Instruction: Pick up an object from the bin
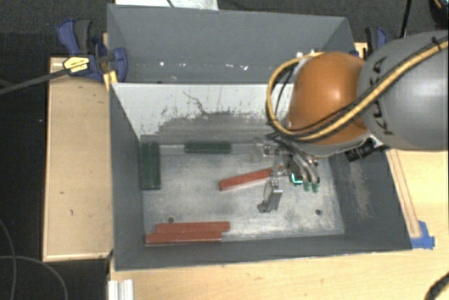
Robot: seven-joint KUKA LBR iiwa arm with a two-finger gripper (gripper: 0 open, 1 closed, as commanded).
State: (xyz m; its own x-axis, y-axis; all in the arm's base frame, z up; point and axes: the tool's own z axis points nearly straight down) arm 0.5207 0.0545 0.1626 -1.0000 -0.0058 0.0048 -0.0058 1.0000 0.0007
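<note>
End effector [272, 193] sits low in the bin [128, 172], at the right end of the tilted red bar [242, 181], mid-floor. Can't tell its opening. Bar looks unlifted; pick not done.

Loose items lay on the scratched floor of the grey metal bin [224, 39]. A dark green block [149, 165] lay flat just beside the left wall, its long side running front to back. A slim dark green bar [208, 148] lay along the foot of the back wall, near the block's far end but apart from it. Two long reddish-brown sticks [188, 232] lay side by side, touching, along the front edge toward the left corner.
</note>
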